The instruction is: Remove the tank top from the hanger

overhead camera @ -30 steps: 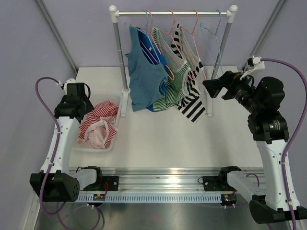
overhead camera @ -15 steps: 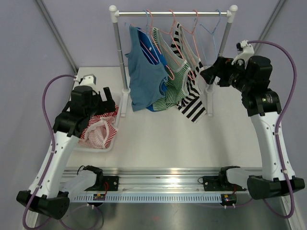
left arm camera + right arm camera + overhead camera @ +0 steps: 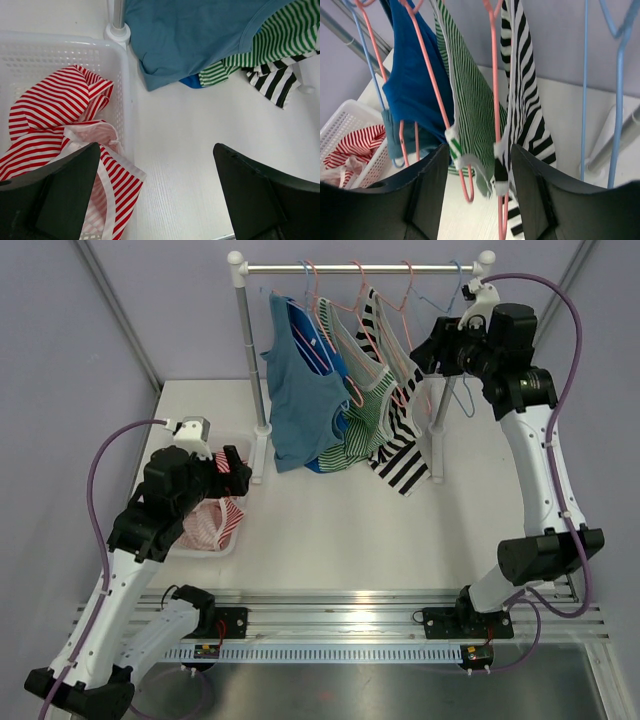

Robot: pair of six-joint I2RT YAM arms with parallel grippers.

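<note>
Three tank tops hang on pink hangers from the rack rail (image 3: 360, 268): a blue one (image 3: 300, 400), a green-striped one (image 3: 365, 425) and a black-and-white striped one (image 3: 400, 455). My right gripper (image 3: 425, 345) is open and empty, high up by the rail's right end. In the right wrist view it (image 3: 480, 195) faces the green-striped top (image 3: 472, 115) and the black-and-white top (image 3: 527, 120) on its pink hanger (image 3: 496, 100), touching neither. My left gripper (image 3: 235, 468) is open and empty, and hangs (image 3: 157, 195) over the basket's right wall and bare table.
A white basket (image 3: 222, 548) at the left holds a red-striped garment (image 3: 205, 520), also seen in the left wrist view (image 3: 55, 110). An empty blue hanger (image 3: 618, 75) hangs at the rail's right end. The rack's left post base (image 3: 117, 32) stands beside the basket.
My right arm has moved toward the rack and swung left, up to the hangers by the rail. My left arm has moved right and toward the rack, to the basket's right edge.
</note>
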